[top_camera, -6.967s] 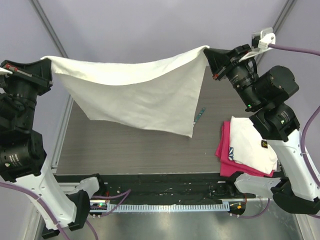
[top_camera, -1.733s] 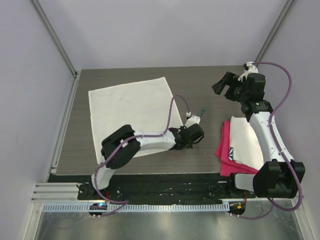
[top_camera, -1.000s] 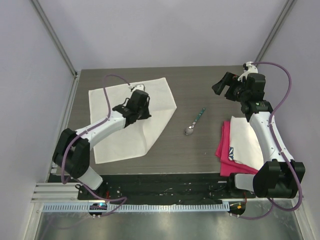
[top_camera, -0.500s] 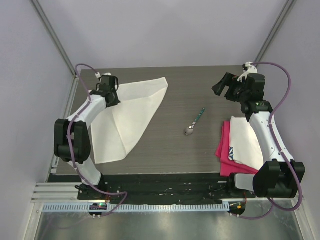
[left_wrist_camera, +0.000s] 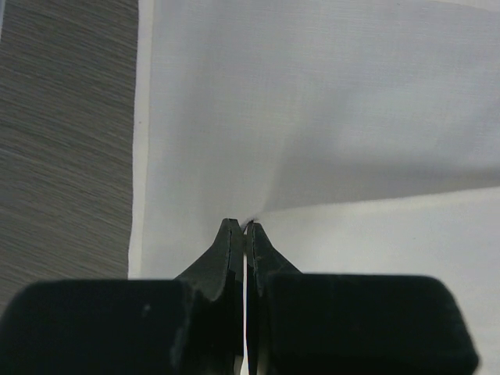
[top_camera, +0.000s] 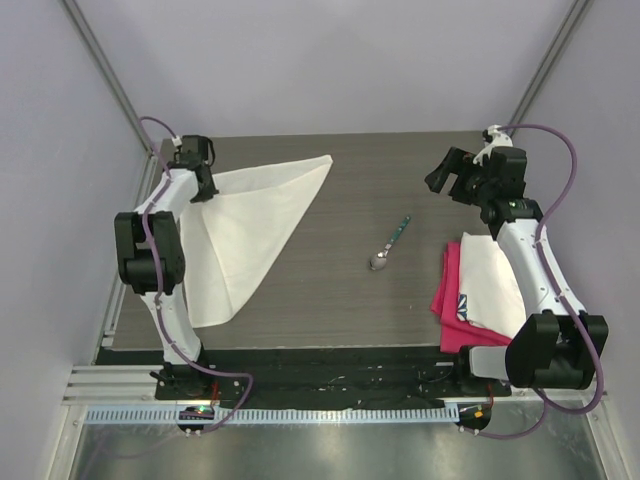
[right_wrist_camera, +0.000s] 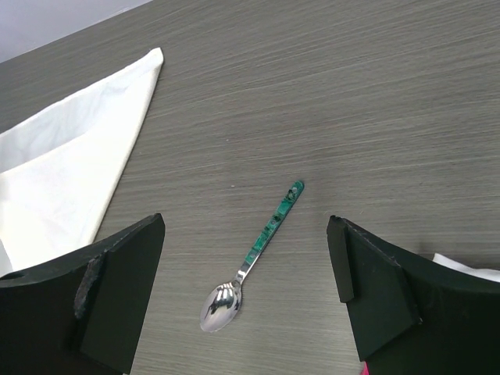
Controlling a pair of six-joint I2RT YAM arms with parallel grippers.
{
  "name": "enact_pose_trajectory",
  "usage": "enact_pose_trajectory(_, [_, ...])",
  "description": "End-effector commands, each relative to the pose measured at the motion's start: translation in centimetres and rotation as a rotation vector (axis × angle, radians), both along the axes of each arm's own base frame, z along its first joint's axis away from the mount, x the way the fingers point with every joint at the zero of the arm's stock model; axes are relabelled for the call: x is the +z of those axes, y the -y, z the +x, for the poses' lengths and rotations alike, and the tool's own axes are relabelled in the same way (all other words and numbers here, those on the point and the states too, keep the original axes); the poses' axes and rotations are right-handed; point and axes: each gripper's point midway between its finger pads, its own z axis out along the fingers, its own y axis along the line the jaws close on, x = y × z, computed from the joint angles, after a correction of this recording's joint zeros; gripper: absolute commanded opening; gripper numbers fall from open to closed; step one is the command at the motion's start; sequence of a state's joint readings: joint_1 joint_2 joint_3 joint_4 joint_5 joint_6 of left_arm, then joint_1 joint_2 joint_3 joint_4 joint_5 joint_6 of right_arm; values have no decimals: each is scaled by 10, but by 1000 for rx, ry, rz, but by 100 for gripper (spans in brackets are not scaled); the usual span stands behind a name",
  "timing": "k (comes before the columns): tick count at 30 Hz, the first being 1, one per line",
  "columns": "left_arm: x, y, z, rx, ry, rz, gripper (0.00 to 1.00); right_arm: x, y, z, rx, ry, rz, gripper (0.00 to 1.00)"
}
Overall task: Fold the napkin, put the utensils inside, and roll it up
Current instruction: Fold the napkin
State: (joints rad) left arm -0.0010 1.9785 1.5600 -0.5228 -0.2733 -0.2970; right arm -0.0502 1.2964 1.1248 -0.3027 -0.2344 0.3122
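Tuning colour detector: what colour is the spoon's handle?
Teal-green on the silver spoon's slim handle; clearest in right wrist view.

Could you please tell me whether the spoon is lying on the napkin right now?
No, the spoon lies on the bare table, well apart from the napkin.

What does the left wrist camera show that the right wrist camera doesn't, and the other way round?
Only the left wrist view shows the left gripper, shut on a pinched bit of the napkin, with a fold running away from its tips. Only the right wrist view shows the spoon, teal-handled and lying loose on the table, framed by the wide-open, empty right gripper, plus a sliver of a folded white cloth. Both show the cream napkin and the dark wood-grain table.
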Motion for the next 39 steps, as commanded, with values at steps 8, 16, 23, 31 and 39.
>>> enact_pose_trajectory(8, [12, -52, 29, 54, 18, 44, 0, 17, 7, 13, -15, 46, -29, 94])
enact_pose_trajectory(16, [12, -70, 49, 57, 28, 35, 0, 12, 8, 14, -14, 35, -31, 95])
enact_pose_trajectory(23, [10, -84, 67, 54, 16, 45, 0, 9, 8, 16, -15, 27, -35, 94])
enact_pose_trajectory(31, [20, -89, 78, 44, 42, 53, 0, 4, 10, 17, -23, 15, -40, 94])
enact_pose_trajectory(39, [39, -98, 85, 45, 81, 55, 0, 1, 10, 20, -18, 3, -37, 94])
